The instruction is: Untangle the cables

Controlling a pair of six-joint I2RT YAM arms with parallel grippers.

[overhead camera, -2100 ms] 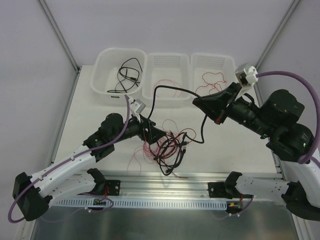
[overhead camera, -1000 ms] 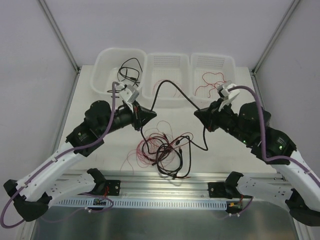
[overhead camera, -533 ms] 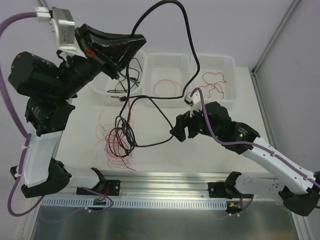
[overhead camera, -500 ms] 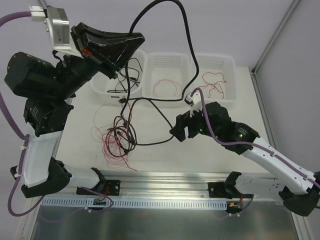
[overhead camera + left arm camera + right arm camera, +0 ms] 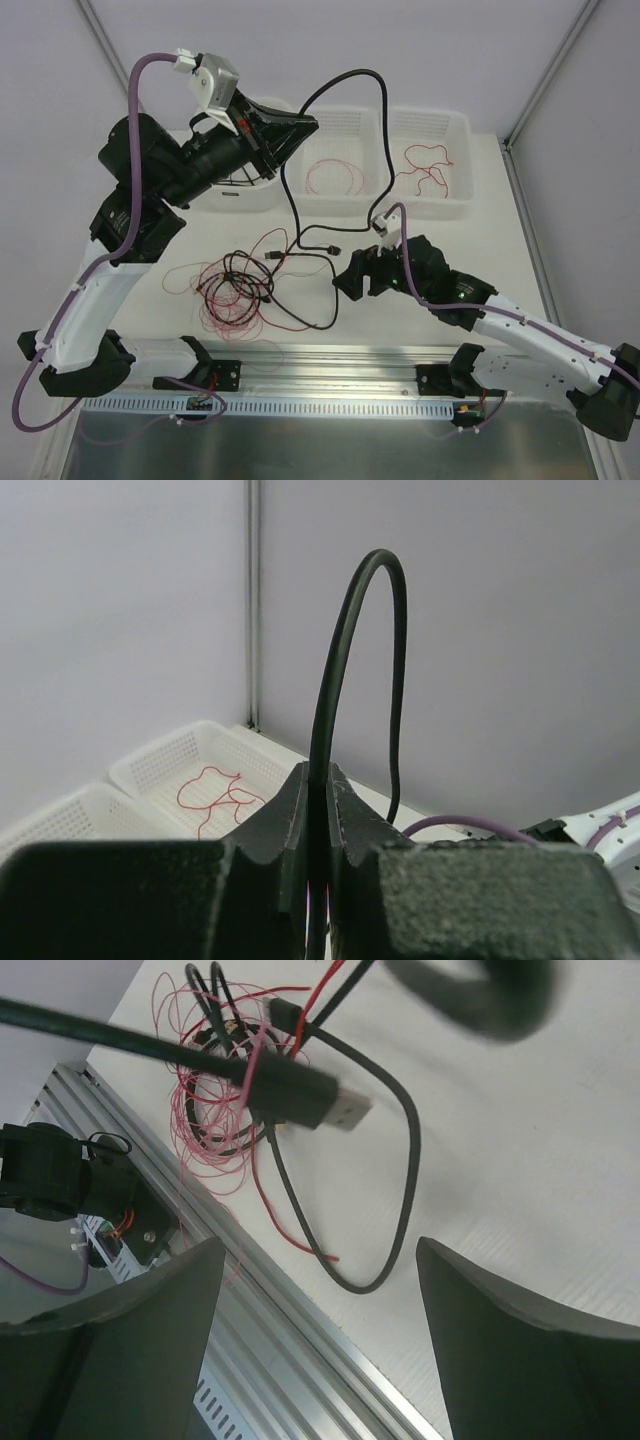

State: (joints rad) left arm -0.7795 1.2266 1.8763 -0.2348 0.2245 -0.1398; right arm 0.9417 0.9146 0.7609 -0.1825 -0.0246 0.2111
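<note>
White table (image 5: 500,240): left gripper (image 5: 318,780) pinches a limp, light black cable (image 5: 378,120); right gripper (image 5: 320,1290) gapes empty. Likely best hold: beside the plug (image 5: 300,1095).

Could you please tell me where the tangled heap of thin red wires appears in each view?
Top external: tangled heap of thin red wires, lower left of centre.
Left wrist: not in it.
Right wrist: upper left.
Shared landmark: silver aluminium rail, beside the heap in those two views.
</note>
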